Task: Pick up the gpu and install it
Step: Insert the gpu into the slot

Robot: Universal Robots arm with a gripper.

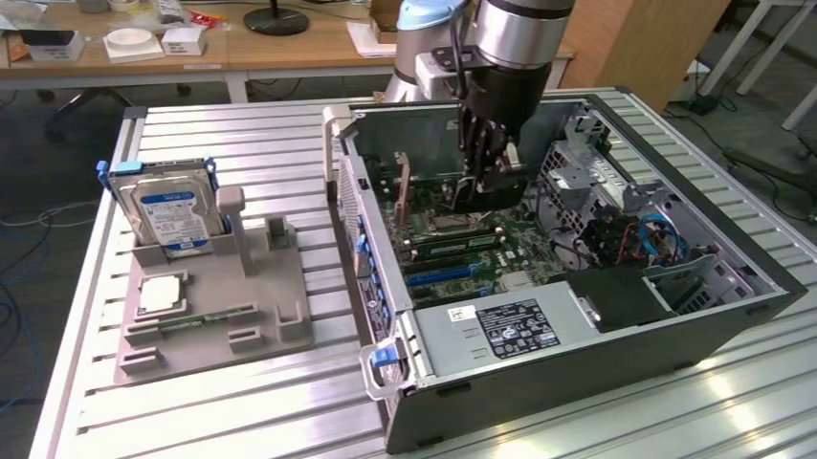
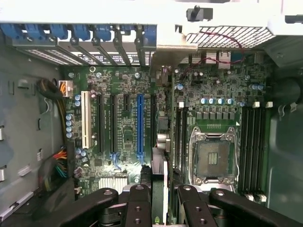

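My gripper (image 1: 489, 186) reaches down inside the open computer case (image 1: 766, 296), above the motherboard (image 1: 479, 244). In the wrist view its black fingers (image 2: 138, 203) stand on either side of the gpu (image 2: 159, 175), a thin card seen edge-on, and are shut on it. The card hangs over the board in line with a black expansion slot (image 2: 154, 120) just beside the long blue slot (image 2: 140, 125). Whether its lower edge touches the slot is hidden. The exterior view shows the gpu (image 1: 492, 198) as a dark piece under the fingertips.
The empty processor socket (image 2: 211, 158) and memory slots (image 2: 253, 146) lie beside the card. A power supply (image 1: 504, 330) and drive cage (image 1: 600, 177) fill the case's other parts. On the exterior view's left, a grey holder (image 1: 255, 325) carries a hard drive (image 1: 172, 210) and memory stick (image 1: 191, 320).
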